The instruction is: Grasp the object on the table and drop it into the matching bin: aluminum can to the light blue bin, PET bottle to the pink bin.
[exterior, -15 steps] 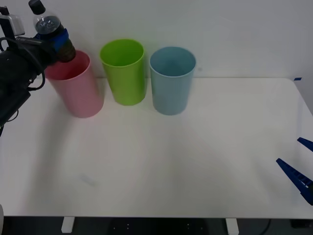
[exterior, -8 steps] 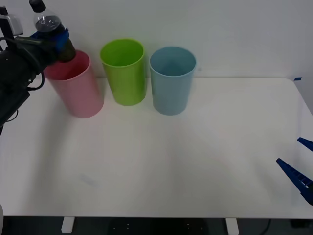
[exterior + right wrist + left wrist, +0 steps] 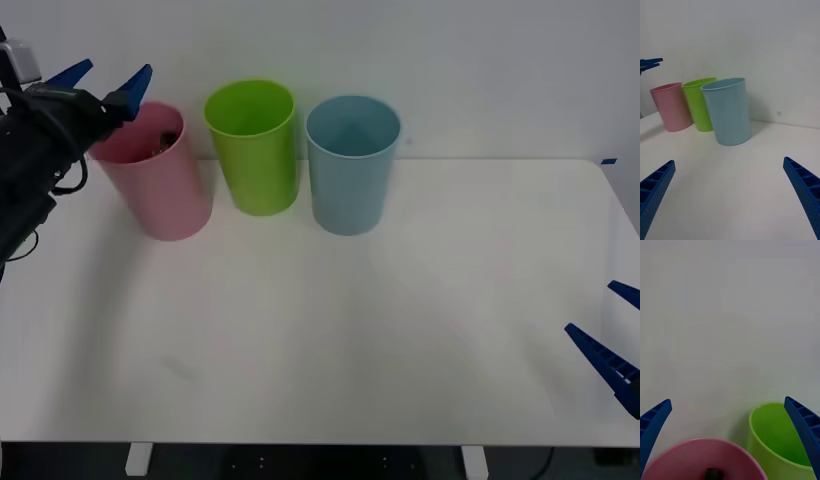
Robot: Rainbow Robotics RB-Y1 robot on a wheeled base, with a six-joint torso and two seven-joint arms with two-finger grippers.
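My left gripper (image 3: 105,85) hangs open above the rim of the pink bin (image 3: 158,185) at the table's far left, nothing between its fingers. A dark bit of the PET bottle (image 3: 163,143) shows inside the pink bin; in the left wrist view its dark part (image 3: 714,474) lies deep in the pink bin (image 3: 700,453). The light blue bin (image 3: 350,165) stands two places to the right on the white table (image 3: 380,330). My right gripper (image 3: 612,340) is open well above the table at its right edge, far from the bins.
A lime green bin (image 3: 254,145) stands between the pink and light blue bins, close to both. A white wall rises right behind the row of bins. From the right wrist view the bins (image 3: 730,110) stand in a row ahead.
The left gripper held the bottle over the pink bin; its fingers have since opened and the bottle has dropped inside. The right arm has not moved.
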